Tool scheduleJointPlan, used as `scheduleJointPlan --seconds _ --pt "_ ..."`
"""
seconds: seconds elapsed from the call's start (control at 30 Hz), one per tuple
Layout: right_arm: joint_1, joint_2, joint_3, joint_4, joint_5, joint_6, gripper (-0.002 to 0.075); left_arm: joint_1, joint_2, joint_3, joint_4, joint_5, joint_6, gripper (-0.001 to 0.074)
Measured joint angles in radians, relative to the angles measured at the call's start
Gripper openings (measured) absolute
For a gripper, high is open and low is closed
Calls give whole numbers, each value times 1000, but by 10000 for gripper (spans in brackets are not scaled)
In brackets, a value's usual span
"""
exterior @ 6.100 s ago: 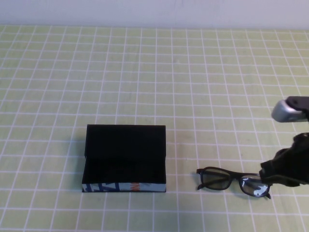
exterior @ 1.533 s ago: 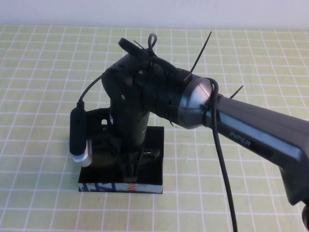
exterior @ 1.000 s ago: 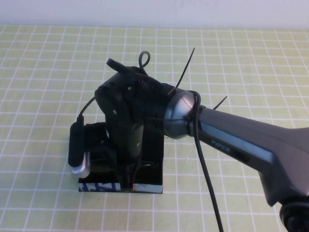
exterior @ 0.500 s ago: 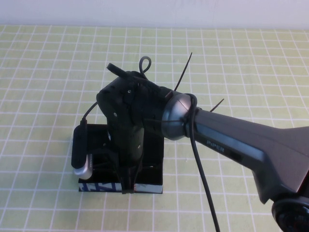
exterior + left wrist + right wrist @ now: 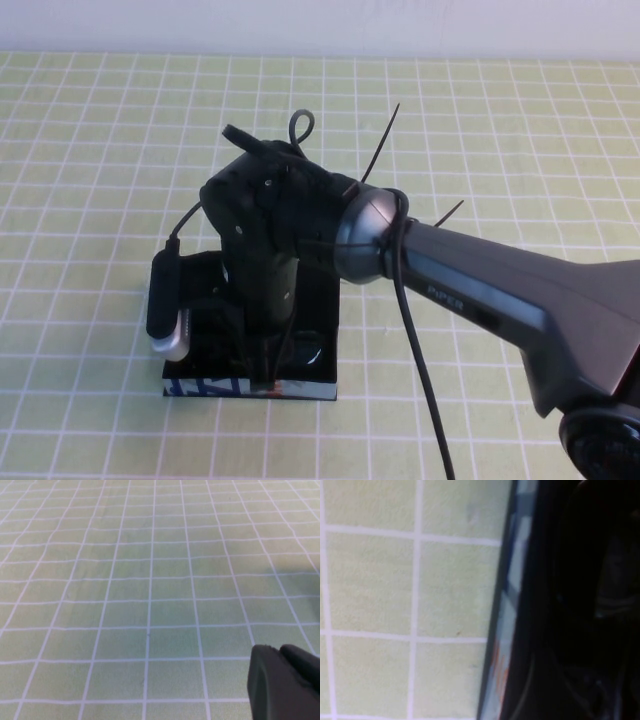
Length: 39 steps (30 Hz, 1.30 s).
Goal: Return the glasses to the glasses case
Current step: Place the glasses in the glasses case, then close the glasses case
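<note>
The right gripper (image 5: 262,372) has moved across from the right and down into the open glasses case (image 5: 305,385), at 7 o'clock on the table; I cannot tell its finger state. A lens of the glasses (image 5: 308,352) glints inside, so placement seems underway; next comes withdrawing clear. The left gripper (image 5: 282,682) idles over bare cloth, finger state unclear.

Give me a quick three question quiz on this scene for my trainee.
1. True or false: the right gripper is down at the glasses case.
2. Where are the glasses? A: on the cloth right of the case. B: inside the case. C: on the cloth behind the case.
3. What lies beneath the left gripper in its wrist view?
Key: 1 true. 2 B. 3 the green checked tablecloth.
</note>
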Motion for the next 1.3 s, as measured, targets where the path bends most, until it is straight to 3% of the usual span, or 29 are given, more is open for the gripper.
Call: scheduleJointPlan --seconds 0.57,0.67,0.9,1.3 --pt "-2 -25 -67 -60 2 95 330 0 0 0 0 0 0 -4" --pt "-15 -73 -56 -55 2 182 280 0 0 0 0 0 0 -4" --pt "-140 -183 -18 -34 8 358 27 0 0 0 0 0 0 -4" --pt "-288 -186 -13 127 10 386 -11 0 0 0 0 0 0 -4"
